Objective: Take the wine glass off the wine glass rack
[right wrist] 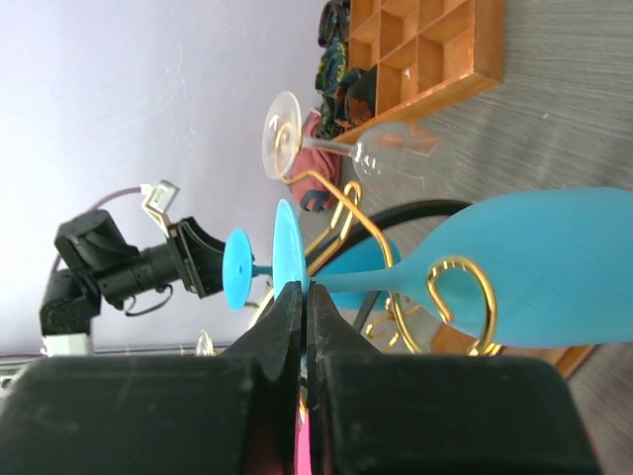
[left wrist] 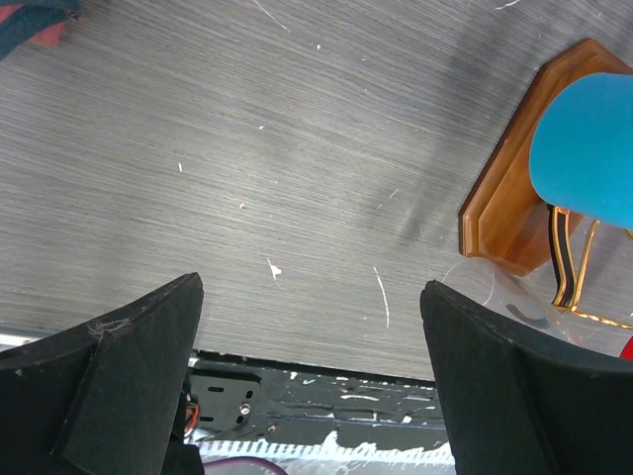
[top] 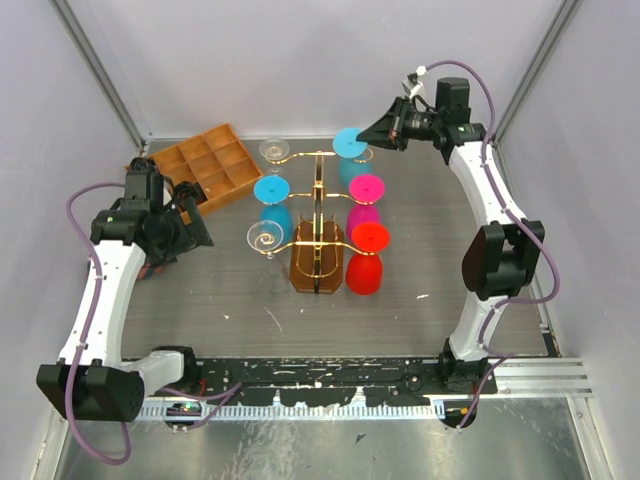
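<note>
The compartmented tray lies behind and to the left of the wine glass rack.

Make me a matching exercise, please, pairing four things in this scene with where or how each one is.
Things:
1. left gripper
2. right gripper
3. red glass
4. compartmented tray

States:
A. shut on the foot of the teal wine glass
B. at the far left of the table
C. open above the bare table
D. hanging upside down on the near right side of the rack

Pairs: 1-C, 2-A, 3-D, 4-B.
</note>
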{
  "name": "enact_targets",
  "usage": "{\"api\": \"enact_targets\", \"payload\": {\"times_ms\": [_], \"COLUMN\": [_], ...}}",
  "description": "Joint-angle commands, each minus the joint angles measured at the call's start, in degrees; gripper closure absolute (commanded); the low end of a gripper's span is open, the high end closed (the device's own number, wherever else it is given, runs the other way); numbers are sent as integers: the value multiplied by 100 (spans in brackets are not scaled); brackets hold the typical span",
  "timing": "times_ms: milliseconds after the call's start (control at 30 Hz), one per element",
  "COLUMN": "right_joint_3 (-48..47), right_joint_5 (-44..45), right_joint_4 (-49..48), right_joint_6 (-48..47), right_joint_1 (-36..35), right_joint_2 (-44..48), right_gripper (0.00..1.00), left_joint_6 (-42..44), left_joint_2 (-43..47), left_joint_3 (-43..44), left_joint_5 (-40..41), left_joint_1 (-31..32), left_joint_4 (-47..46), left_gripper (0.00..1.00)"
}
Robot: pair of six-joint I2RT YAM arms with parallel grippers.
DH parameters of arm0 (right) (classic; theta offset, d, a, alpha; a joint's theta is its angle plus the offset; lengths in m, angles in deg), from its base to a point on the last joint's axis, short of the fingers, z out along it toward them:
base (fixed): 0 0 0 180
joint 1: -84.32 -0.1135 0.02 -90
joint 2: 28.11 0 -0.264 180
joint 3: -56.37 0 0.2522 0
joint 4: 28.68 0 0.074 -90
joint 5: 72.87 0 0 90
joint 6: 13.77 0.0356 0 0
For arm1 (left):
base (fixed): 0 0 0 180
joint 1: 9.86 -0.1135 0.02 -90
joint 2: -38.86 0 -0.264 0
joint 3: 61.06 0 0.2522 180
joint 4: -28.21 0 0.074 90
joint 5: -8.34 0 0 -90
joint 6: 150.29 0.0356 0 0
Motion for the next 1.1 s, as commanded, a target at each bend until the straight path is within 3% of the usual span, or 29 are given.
{"api": "enact_targets", "payload": {"times_ms": [0,300,467,567,667,800,1067], "right_joint_3": [-750,-1762,-1684,-1646,-1980,-2000,-1796], "right_joint_5": [-145,-6,53,375,1423,3230,7577], "right_joint_4": [-812,-1241,-1226,-708,626,1495,1937], "right_joint_6": [607,851,508,-165,-1695,-2773,-3848], "right_joint_1": [-52,266,629,838,914,894,384], "right_joint_2": [-414,-1073,-973,-798,-684,-533,-826], "right_gripper": [99,99,99,99,99,99,99], "left_joint_6": [103,229,236,238,252,285,351], "left_joint_2": [116,178,179,196,209,245,307], "left_joint_3": [-62,32,-40,-83,-95,-93,-236], "left_joint_5": [-60,48,24,27,18,16,-17], "left_joint_1": [-6,-17,-17,-17,-18,-22,-17], "left_joint_4": [-8,115,91,83,86,100,39], "left_gripper": [2,2,2,2,2,2,2]}}
